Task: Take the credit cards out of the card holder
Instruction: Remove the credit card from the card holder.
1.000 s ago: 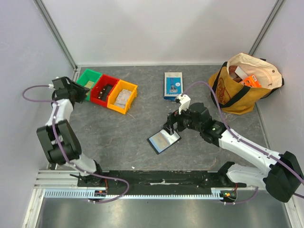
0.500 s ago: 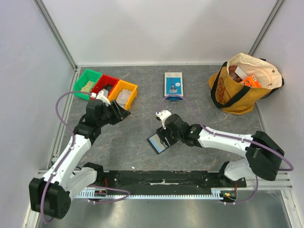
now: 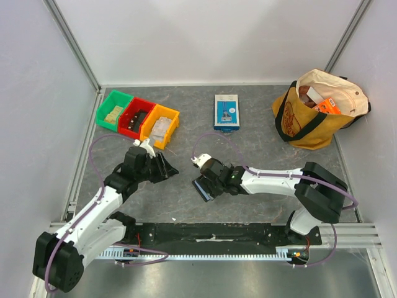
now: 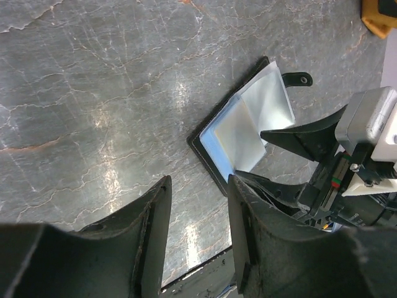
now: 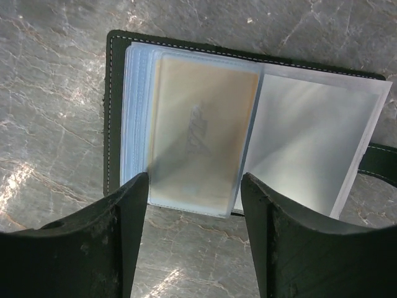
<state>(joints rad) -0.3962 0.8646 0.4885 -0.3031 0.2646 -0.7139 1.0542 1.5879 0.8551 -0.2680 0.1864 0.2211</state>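
Note:
The card holder lies open on the table, black with a dark stitched rim and clear bluish sleeves. It also shows in the left wrist view and the right wrist view. A yellow-orange credit card sits inside the top sleeve; other cards do not show. My right gripper is open and hovers just above the holder, its jaws spread either side of the sleeve's near edge. My left gripper is open and empty, just left of the holder.
Green, red and yellow bins stand at the back left. A blue-and-white box lies at the back centre. A yellow tote bag with items sits at the back right. Walls enclose the table.
My left arm swung from the bins at the back left toward the centre, stopping left of the holder. My right gripper moved left and lower over the open holder.

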